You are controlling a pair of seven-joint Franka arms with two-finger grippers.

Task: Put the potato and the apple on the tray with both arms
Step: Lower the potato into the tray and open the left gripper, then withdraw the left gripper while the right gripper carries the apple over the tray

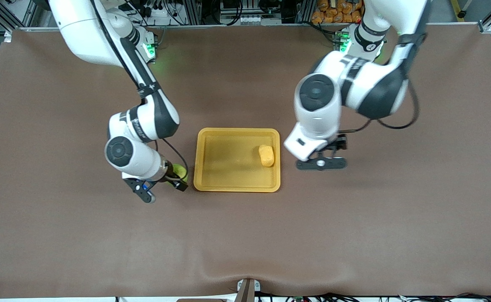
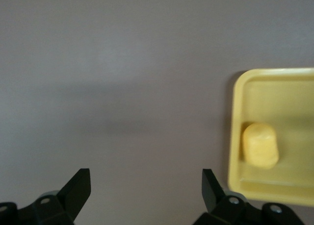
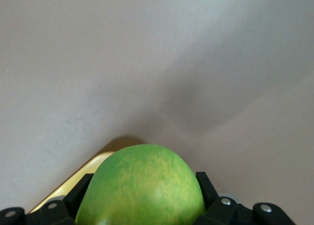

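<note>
- Potato (image 1: 266, 155) lies in the tray (image 1: 212, 167), close to the rim at the left arm's end and about midway along that rim. It rests on the tray floor with nothing gripping it. The left wrist view shows the same placement: potato (image 2: 260, 145) just inside the tray (image 2: 289, 87) rim.
- Apple (image 1: 180, 171) is clamped between the fingers of the right gripper (image 1: 164, 179), beside the tray edge at the right arm's end of the table. It is outside the tray. From the front, most of the apple is hidden by the wrist.
- Right wrist view: apple (image 3: 141, 186) fills the gap between both fingers (image 3: 206, 188); jaws are closed against its sides. A tray corner (image 3: 93, 166) shows just past the fruit.
- The apple is lifted clear of the table.
- Left gripper (image 1: 322, 162) hangs over bare table (image 1: 354, 218) just beside the tray, at the left arm's end. Its jaws stand wide apart with nothing between them; both fingers (image 2: 78, 188) frame only table surface.
</note>
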